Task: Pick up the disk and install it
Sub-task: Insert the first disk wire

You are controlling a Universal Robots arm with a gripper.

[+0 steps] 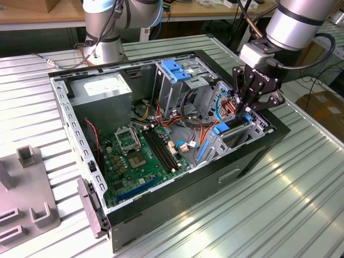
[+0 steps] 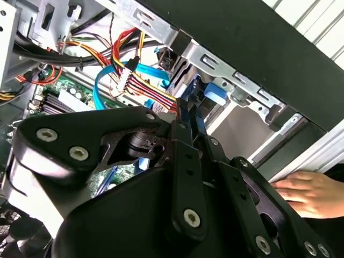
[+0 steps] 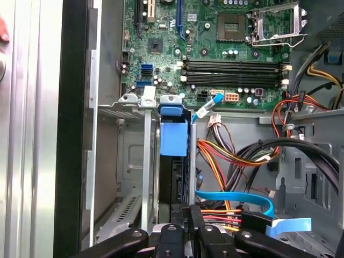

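The end effector (image 3: 183, 228) has its 2 fingers drawn together on the near end of the disk (image 3: 173, 161), which stands on edge in the drive bay (image 3: 121, 161) and runs straight away from the fingertips. The disk's long axis lies level, across the end effector's own downward reach, and its far end with the blue tab lies toward the motherboard (image 3: 215, 48). In the second wrist view the fingers (image 2: 185, 134) pinch a thin blue-edged strip of the disk (image 2: 196, 115) just beside the bay's metal wall, with red and yellow cables (image 2: 145, 80) close on the other side. In the exterior view the end effector (image 1: 244, 107) hangs over the case (image 1: 177, 123) corner at that view's right, on the bench (image 1: 279, 204). A person's hand (image 2: 309, 193) rests just outside the case.
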